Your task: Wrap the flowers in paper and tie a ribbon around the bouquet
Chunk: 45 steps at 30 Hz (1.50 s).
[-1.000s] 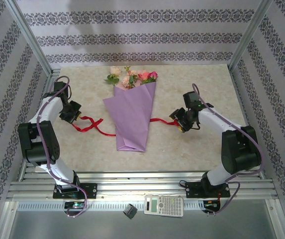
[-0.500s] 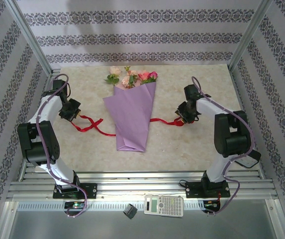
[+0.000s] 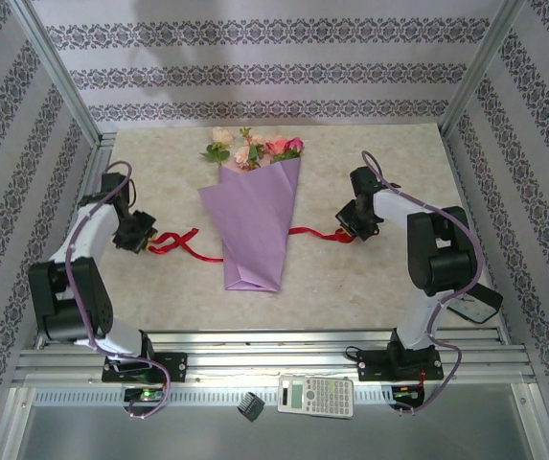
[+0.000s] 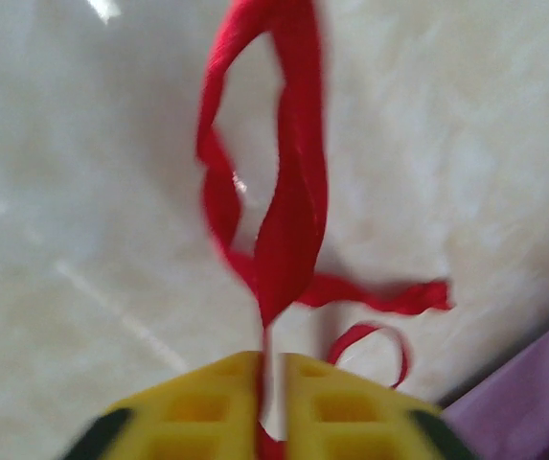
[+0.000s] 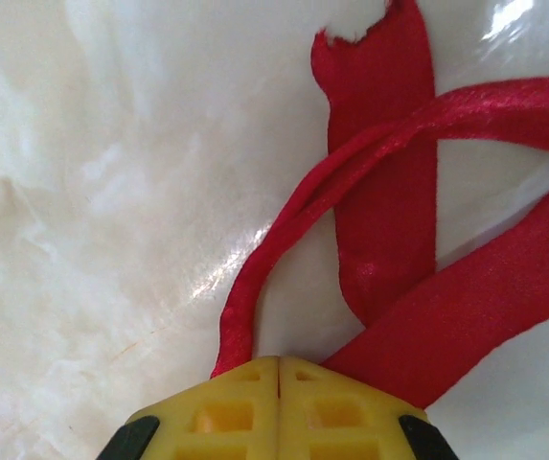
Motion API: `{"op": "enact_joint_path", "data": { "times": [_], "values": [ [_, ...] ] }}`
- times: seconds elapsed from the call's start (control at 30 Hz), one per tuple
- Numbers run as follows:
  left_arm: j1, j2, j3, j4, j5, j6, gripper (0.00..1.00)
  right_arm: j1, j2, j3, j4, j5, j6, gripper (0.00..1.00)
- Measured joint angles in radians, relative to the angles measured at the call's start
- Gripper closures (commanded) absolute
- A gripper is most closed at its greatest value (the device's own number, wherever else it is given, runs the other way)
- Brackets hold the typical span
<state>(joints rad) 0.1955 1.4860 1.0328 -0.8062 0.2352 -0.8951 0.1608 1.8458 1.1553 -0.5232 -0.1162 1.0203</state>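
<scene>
Since the tie must circle it, the long lilac paper-cone bouquet (image 3: 250, 225) lies flat, pink and cream roses (image 3: 253, 149) at its far end and curly red satin ribbon (image 3: 173, 240) emerging on either side.

Top view: left gripper (image 3: 143, 238) sits left of the bouquet, right gripper (image 3: 349, 228) right of it, one per ribbon end. The grey calculator (image 3: 316, 395) lies nearer than the bouquet, markings unreadable.

Left wrist: ribbon (image 4: 293, 211) enters a narrow jaw slit (pinched or freed, cannot tell).

Right wrist: pads together, clenched on the ribbon (image 5: 389, 230).

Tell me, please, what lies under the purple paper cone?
The red ribbon reaches the paper cone from the left and comes out on its right, so it seems to run underneath; that middle stretch is covered. The stems are hidden too.
</scene>
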Motion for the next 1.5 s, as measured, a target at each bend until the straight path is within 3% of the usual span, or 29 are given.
{"op": "enact_joint_path", "data": {
  "times": [0.07,0.13,0.27,0.47,0.63,0.8,0.9,1.07,1.27,1.37,1.5],
  "values": [
    [0.0,-0.034,-0.061,-0.014,0.005,-0.01,0.57,0.0,-0.019,0.0,0.0,0.006,0.0,1.0],
    [0.0,-0.044,-0.092,-0.034,0.01,-0.018,0.55,-0.002,-0.042,0.0,0.001,0.009,-0.001,0.98],
    [-0.004,-0.085,-0.092,-0.068,0.011,-0.029,0.43,0.002,-0.059,0.008,0.0,0.016,-0.013,0.73],
    [-0.021,-0.116,0.029,-0.105,0.009,-0.029,0.4,0.045,-0.031,0.066,-0.008,0.022,-0.037,0.64],
    [-0.057,0.082,0.122,-0.071,0.07,0.005,0.42,0.077,0.017,0.1,-0.01,0.022,-0.052,0.63],
    [-0.144,0.343,0.289,-0.077,0.068,0.093,0.36,0.077,0.043,0.099,-0.043,0.025,-0.063,0.58],
    [-0.174,0.38,0.302,-0.089,0.041,0.122,0.32,0.077,0.044,0.099,-0.055,0.031,-0.076,0.57],
    [-0.171,0.378,0.298,-0.097,0.001,0.137,0.31,0.068,0.053,0.098,-0.058,0.03,-0.089,0.57],
    [-0.169,0.365,0.299,-0.117,0.003,0.146,0.3,0.051,0.045,0.077,-0.072,0.049,-0.113,0.47],
    [-0.169,0.277,0.227,-0.112,0.027,0.106,0.3,0.048,-0.005,0.056,-0.094,0.056,-0.11,0.44],
    [-0.173,0.092,0.027,-0.034,0.127,-0.043,0.28,0.053,-0.115,0.005,-0.086,0.024,-0.053,0.42]
  ]
}}
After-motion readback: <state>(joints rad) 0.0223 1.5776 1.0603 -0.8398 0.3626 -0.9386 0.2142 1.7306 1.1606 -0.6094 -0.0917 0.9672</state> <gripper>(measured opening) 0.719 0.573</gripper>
